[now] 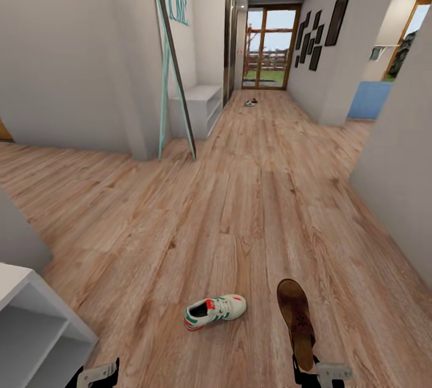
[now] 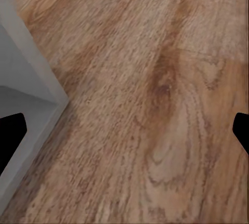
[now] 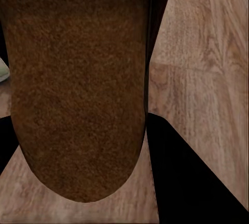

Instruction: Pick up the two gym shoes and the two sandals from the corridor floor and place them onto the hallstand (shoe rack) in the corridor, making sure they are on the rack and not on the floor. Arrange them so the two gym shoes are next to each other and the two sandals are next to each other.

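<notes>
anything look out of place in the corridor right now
Yes: shoes lie scattered. One gym shoe lies alone on the floor nearby, more footwear sits far down by the glass door, and the right gripper holds a sandal.

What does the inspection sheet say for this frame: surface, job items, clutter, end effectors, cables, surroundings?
Surface: corridor floor, wood-grain planks.
Job's things: one gym shoe lies on the floor in front of the robot; one sandal is held off the floor, toe pointing away; two small shoes lie far down the corridor, too small to identify.
Clutter: nothing seen.
End effectors: right end effector shut on the sandal; left end effector open, holding nothing, above the floor beside a grey shelf unit.
Cables: nothing seen.
Surroundings: leaning mirror, low grey bench, glass door, wall frames.
</notes>
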`<state>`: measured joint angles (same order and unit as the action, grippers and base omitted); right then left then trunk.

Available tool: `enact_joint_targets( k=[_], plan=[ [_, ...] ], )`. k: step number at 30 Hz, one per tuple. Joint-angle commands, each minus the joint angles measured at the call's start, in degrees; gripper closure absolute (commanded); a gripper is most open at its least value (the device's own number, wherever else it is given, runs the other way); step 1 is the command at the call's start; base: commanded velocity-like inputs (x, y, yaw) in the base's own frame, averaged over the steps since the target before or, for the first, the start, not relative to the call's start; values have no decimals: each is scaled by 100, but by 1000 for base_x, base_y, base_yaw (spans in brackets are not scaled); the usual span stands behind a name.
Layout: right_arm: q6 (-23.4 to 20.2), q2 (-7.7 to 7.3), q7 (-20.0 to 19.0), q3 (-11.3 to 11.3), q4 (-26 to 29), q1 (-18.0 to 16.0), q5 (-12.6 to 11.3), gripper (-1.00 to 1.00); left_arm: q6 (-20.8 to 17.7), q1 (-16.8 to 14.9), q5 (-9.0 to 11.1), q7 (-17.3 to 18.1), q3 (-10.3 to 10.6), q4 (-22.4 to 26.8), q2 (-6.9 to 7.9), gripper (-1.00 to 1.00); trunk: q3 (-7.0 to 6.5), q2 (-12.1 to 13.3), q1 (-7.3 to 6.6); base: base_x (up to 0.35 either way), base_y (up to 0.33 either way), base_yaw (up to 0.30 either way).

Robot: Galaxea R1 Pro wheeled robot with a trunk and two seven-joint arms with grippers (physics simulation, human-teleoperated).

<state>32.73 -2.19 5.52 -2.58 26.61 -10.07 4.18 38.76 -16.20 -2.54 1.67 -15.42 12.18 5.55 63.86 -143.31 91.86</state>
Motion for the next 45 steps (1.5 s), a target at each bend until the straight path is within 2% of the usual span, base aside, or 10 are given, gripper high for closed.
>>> enact_joint_targets(
  k=[1, 20, 23, 27, 30, 33, 36, 42, 43, 45],
  plan=[
    [14, 1, 28, -6, -6, -4, 28, 100, 17, -3, -27, 18, -37, -5, -1, -100, 2, -2, -1, 0, 133, -257],
    [0, -4, 26, -14, -1, -4, 22, 100, -63, -44, -107, 118, 14, 3, 39, -100, -30, -2, -1, 0, 58, -266],
    [-3, -15, 21, -27, 29, -4, 21, 100, -372, -106, -155, 478, 14, 58, 100, -100, -30, -2, -1, 0, 0, -176],
    [-12, -24, 15, -31, 290, -4, 21, 100, -1161, -497, -377, 954, 12, 99, 246, -100, -30, -2, -1, 0, 0, -43],
    [-32, -31, 12, -32, 643, -4, 21, 100, -1574, -815, -609, 1104, 12, 106, 287, -100, -30, -2, -1, 0, 0, -11],
    [-86, -35, 11, -31, 931, -4, 28, 100, -1941, -1180, -1147, 1162, 8, 105, 261, -100, -30, -2, -1, 0, 0, -3],
    [-197, -32, 10, -24, 989, -4, 28, 100, -2238, -1340, -1489, 1173, 1, 104, 241, -100, -30, -2, -1, 0, 0, 0],
    [-269, -35, 10, -25, 1174, -4, 30, 100, -2420, -1407, -1774, 1186, 78, 55, 221, -100, -30, -2, -1, 0, 0, 0],
    [-368, -42, 15, -28, 1549, -6, 32, 100, -2425, -1404, -1900, 1186, 273, 35, 226, -100, -30, -2, -1, 0, 0, 0],
    [-769, -47, 16, -31, 2061, -10, 31, 100, -2419, -1402, -1920, 1186, 325, 34, 231, -100, -30, -2, -1, 0, 0, 0]
  ],
)
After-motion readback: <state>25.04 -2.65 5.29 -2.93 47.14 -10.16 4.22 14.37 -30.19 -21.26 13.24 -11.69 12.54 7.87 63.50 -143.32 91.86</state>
